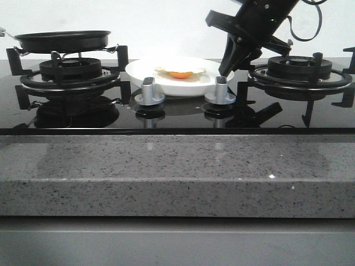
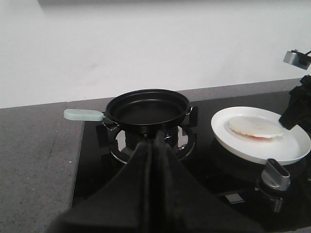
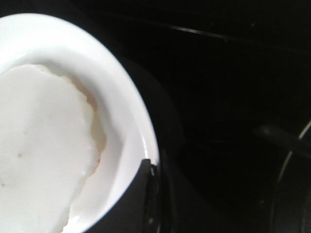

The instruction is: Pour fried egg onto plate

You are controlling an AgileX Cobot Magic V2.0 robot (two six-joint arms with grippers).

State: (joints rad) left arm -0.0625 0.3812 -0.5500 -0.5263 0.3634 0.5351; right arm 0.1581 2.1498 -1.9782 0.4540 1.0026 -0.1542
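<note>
The fried egg [image 1: 180, 72], orange yolk and thin whitish edge, lies on the white plate [image 1: 144, 71] between the two burners. It also shows in the left wrist view [image 2: 255, 127] and the right wrist view [image 3: 43, 145]. My right gripper [image 1: 224, 71] is at the plate's right rim [image 3: 121, 111], its fingers closed with the rim at the slit between them [image 3: 151, 170]. The black frying pan [image 1: 61, 40] sits empty on the left burner. My left gripper [image 2: 155, 145] is shut and empty, short of the pan [image 2: 146, 104]; it is not in the front view.
The pan's pale handle [image 2: 82, 114] points away from the plate, over the grey counter. Two silver knobs [image 1: 148, 91] [image 1: 221, 90] stand in front of the plate. The right burner grate [image 1: 299, 75] is beside my right arm. A speckled counter edge [image 1: 177, 177] runs along the front.
</note>
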